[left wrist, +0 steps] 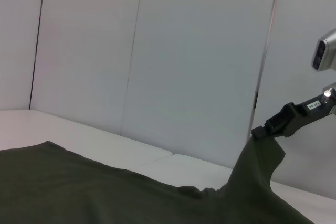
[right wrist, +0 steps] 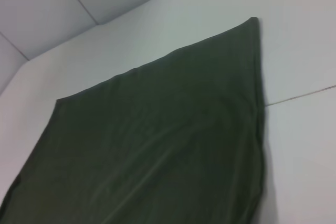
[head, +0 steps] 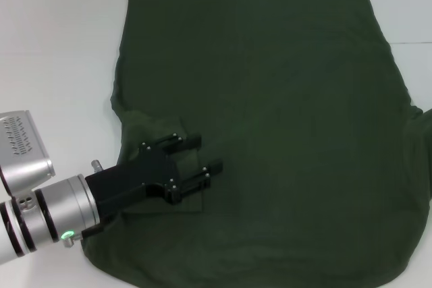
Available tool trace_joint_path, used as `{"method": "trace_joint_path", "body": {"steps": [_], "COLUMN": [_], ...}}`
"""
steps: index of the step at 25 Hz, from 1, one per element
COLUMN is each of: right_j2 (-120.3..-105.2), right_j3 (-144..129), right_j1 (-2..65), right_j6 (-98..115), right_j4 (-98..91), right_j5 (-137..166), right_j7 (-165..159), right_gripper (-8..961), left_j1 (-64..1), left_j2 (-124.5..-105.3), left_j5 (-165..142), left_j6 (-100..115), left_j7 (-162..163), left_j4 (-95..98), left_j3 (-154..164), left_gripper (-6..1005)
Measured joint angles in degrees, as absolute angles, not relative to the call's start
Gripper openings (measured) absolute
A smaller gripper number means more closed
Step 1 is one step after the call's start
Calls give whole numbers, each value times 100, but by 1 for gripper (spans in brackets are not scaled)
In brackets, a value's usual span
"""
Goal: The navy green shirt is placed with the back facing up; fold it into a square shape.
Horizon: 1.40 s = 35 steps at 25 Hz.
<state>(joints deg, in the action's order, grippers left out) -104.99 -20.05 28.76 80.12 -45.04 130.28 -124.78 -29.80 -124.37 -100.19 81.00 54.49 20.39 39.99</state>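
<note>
1. Clearly, the left gripper (head: 200,161) hangs over the shirt's (head: 270,99) near-left part, its two black fingers (head: 182,142) spread apart with nothing between them; they point toward the cloth's middle.
2. Under those jaws a folded-in flap of cloth, seemingly the sleeve, lies flat on the shirt.
3. From the left wrist view, the right gripper (left wrist: 269,128) pinches a raised corner of the shirt, which hangs from it in a peak above the table (left wrist: 131,148); its jaws are pressed together on the fabric.
4. Plain side up, the shirt lies spread on the white table (head: 61,45); its far edge is straight; its right edge rises near the frame's border.
</note>
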Motion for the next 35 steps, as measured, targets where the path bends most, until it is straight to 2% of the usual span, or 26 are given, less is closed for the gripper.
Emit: {"method": "trace_joint_path", "body": {"steps": [20,35], "right_j2": [-10477,-10615], "right_j3": [-2046,-2209], "right_j1": [2844,2803], "right_j6": [8206,7563], "right_j4": [-4745,-4684], "right_j5": [13088,13463], "right_j7": [-12926,-12765], "right_gripper": [58,58], "left_j1": [-2997,-3007], "left_j2": [-12436,-12436], "left_j5": [-10019,-10019], "left_j6": [8121,8114], "left_j7": [5449,5449], "left_j4": [2039,1988], "left_j3": [3999,4008], "left_gripper": [626,627]}}
